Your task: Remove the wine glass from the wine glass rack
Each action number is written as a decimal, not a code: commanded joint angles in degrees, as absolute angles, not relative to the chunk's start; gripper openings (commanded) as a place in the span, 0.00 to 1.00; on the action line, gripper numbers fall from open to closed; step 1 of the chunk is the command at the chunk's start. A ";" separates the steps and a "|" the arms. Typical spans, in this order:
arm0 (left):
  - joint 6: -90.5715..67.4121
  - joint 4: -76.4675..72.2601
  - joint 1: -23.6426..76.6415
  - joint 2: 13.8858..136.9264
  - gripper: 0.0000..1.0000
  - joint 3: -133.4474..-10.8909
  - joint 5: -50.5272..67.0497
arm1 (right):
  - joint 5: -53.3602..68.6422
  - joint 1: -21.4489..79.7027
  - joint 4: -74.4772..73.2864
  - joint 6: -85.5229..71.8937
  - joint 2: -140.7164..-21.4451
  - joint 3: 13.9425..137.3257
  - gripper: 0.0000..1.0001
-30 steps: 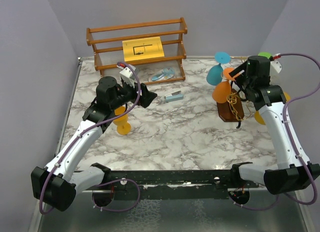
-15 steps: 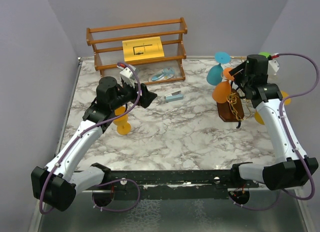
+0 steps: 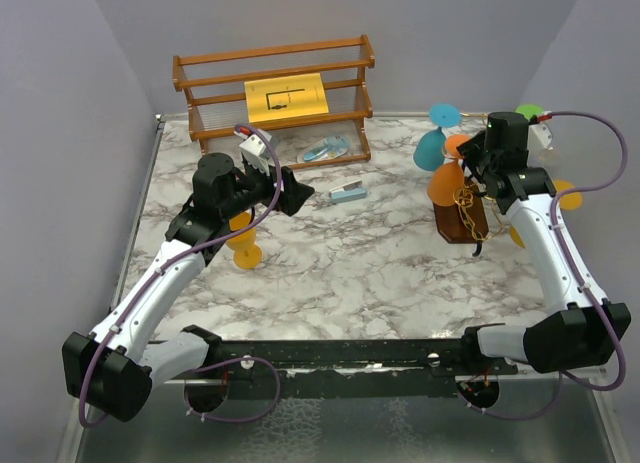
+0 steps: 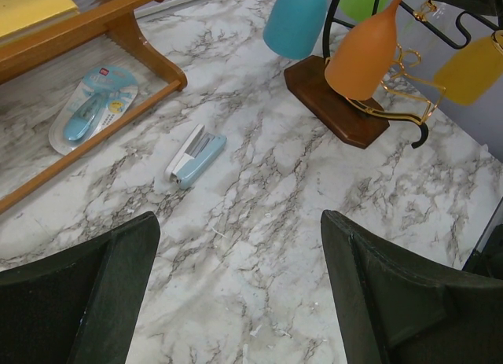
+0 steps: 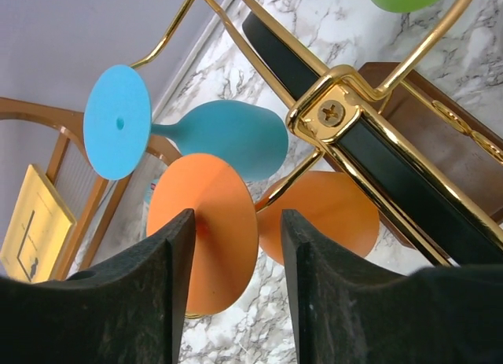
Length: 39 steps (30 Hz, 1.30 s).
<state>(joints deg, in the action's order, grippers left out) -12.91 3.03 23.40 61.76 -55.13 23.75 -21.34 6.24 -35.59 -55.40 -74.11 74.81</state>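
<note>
straddling foot of orange wine glass (image 5: 222,193), hung inverted on wine glass rack (image 5: 393,183); my right gripper (image 5: 233,222) half-wide, nothing clamped. risk: grip on thin disc slips, foot snags on rack, rack tips.

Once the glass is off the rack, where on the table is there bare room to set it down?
Widest bare marble: the middle, bordered by the stapler, the rack, the standing orange glass and the arms' mounting bar. Crowded: around the rack, with hanging glasses and the right gripper; also under the shelf.
</note>
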 commanded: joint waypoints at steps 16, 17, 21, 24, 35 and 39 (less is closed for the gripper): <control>-12.52 0.73 23.72 61.52 0.86 -54.41 23.91 | -20.63 5.45 -32.36 -62.39 -72.24 71.55 0.22; -12.56 0.76 23.73 61.52 0.86 -54.38 23.91 | -20.19 5.45 -31.74 -62.75 -71.88 71.17 0.22; -12.55 0.65 23.75 61.59 0.86 -54.34 23.99 | -19.20 5.43 -30.60 -64.56 -70.96 70.58 0.17; -12.51 0.64 23.73 61.55 0.86 -54.34 24.05 | -19.26 5.44 -30.81 -66.27 -70.64 70.66 0.12; -12.66 0.60 23.73 61.45 0.86 -54.25 24.17 | -19.39 5.45 -28.53 -70.64 -68.80 68.60 0.03; -12.53 0.58 23.80 61.40 0.86 -54.25 24.09 | -20.31 5.45 -27.16 -72.71 -67.97 67.26 0.01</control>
<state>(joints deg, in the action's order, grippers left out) -12.91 2.57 23.40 61.78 -54.83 23.77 -18.33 5.89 -28.34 -71.35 -69.84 68.69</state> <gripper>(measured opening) 0.858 0.031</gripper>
